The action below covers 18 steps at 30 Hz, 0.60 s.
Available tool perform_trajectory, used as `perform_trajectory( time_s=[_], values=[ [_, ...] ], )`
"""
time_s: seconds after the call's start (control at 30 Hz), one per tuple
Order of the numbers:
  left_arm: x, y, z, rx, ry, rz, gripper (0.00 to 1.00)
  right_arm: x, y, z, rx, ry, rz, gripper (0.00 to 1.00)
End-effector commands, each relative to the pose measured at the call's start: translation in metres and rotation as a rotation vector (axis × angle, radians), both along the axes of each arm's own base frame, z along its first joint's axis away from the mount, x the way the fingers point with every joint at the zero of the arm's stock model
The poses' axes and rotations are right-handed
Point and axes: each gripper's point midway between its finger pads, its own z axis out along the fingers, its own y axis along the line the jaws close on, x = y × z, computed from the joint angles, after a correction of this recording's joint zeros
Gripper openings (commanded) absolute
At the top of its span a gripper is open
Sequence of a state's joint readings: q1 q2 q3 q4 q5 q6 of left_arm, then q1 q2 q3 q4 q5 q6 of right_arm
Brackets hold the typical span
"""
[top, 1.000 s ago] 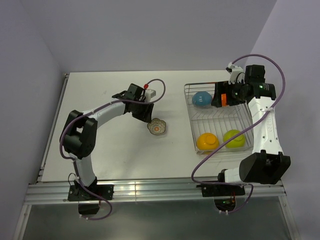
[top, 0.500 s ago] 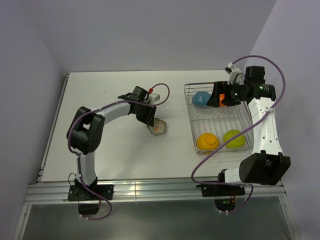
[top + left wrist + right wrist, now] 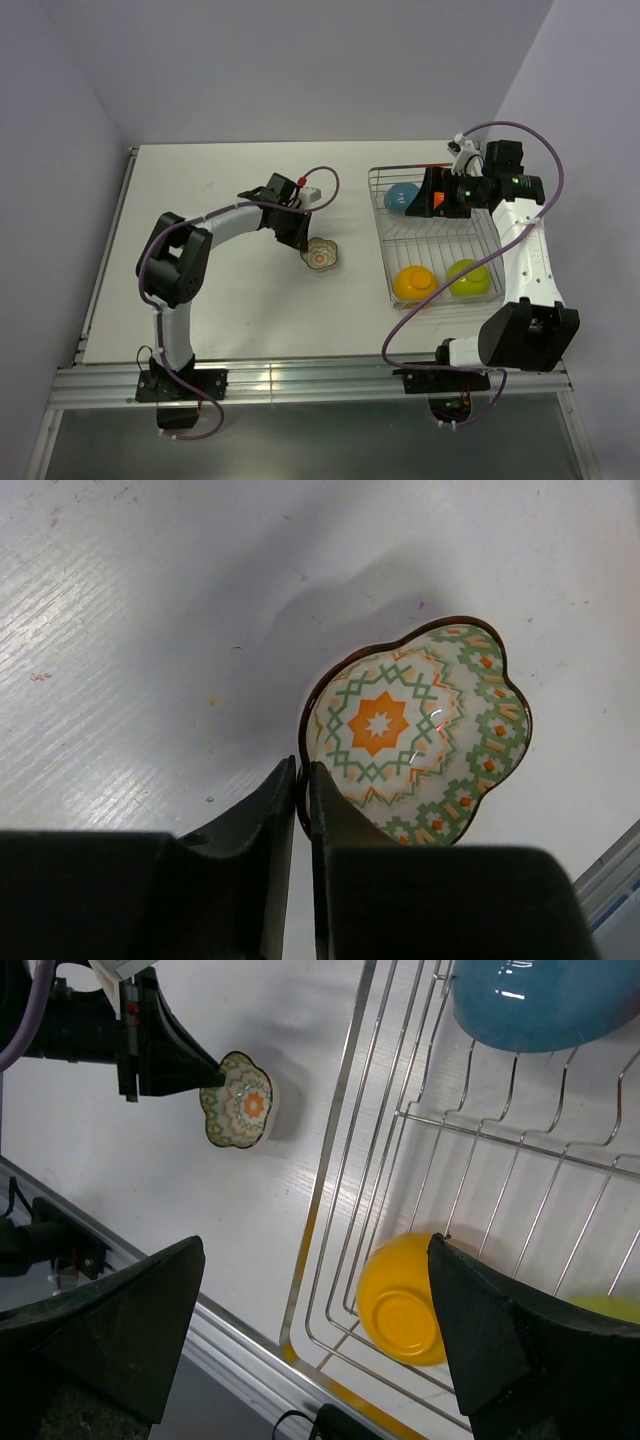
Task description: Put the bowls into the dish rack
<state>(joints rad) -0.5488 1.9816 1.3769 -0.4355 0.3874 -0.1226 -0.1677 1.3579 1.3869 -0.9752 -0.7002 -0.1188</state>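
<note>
The small scalloped floral dish sits on the white table left of the dish rack. My left gripper is shut on the dish's near rim, one finger inside and one outside. In the rack a blue bowl lies at the far end. An orange bowl and a lime-green bowl lie at the near end. My right gripper hangs open above the rack beside the blue bowl, holding nothing.
The table's near edge carries an aluminium rail where both arm bases are bolted. Purple walls close in on the left, back and right. The right arm's cable loops over the rack's near left corner.
My left gripper has closed onto the floral dish's rim, and the dish has shifted slightly right. The right gripper has drifted a little left over the rack, still open.
</note>
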Motion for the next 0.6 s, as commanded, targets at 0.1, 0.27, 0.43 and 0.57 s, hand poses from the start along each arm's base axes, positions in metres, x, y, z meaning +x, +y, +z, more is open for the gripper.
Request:
perform_trajectory(
  time_s=[0.1, 0.27, 0.43, 0.57],
  values=[
    [0.005, -0.011, -0.002, -0.025, 0.026, 0.02, 0.22, 0.005, 0.003, 0.018, 0.029, -0.072, -0.007, 0.99],
    [0.008, -0.01, -0.003, -0.015, 0.017, 0.032, 0.25, 0.002, 0.002, 0.014, 0.023, -0.067, -0.006, 0.99],
    [0.008, -0.012, 0.0, -0.028, 0.018, 0.028, 0.2, 0.001, 0.003, 0.012, 0.029, -0.065, -0.008, 0.99],
    [0.007, -0.016, 0.016, -0.07, -0.003, 0.02, 0.01, 0.001, 0.006, 0.01, 0.05, -0.064, -0.011, 0.99]
  ],
)
